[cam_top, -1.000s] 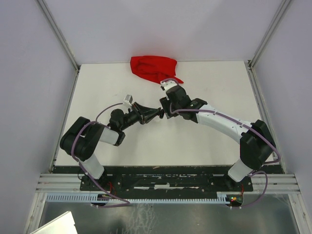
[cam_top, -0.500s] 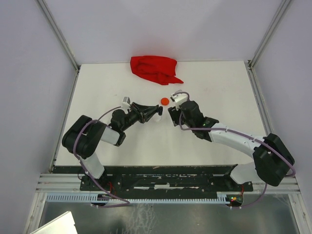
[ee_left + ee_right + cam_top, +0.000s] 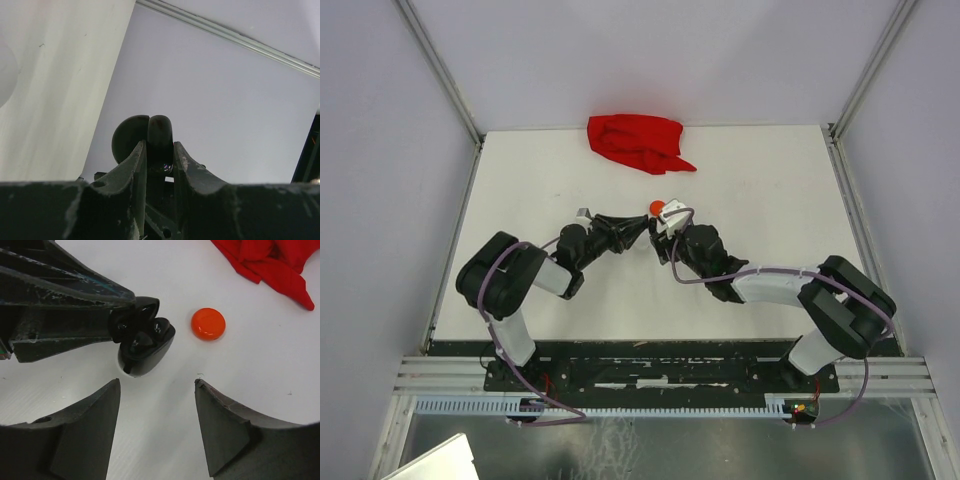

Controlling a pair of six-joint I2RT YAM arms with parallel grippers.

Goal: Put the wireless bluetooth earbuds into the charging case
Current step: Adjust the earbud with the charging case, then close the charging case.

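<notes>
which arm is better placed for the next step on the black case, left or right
Right, probably. The right gripper is open and empty, facing the black case up close. The left gripper is shut on that case, so it can only hold it steady.

The black charging case (image 3: 147,347) has its rear hidden inside the left gripper (image 3: 127,320). Whether the dark shapes (image 3: 142,341) in its wells are earbuds cannot be told. The red cloth (image 3: 270,262) beyond the case is cropped at the top edge.

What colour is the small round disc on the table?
The disc is orange-red, clearest in the right wrist view.
</notes>
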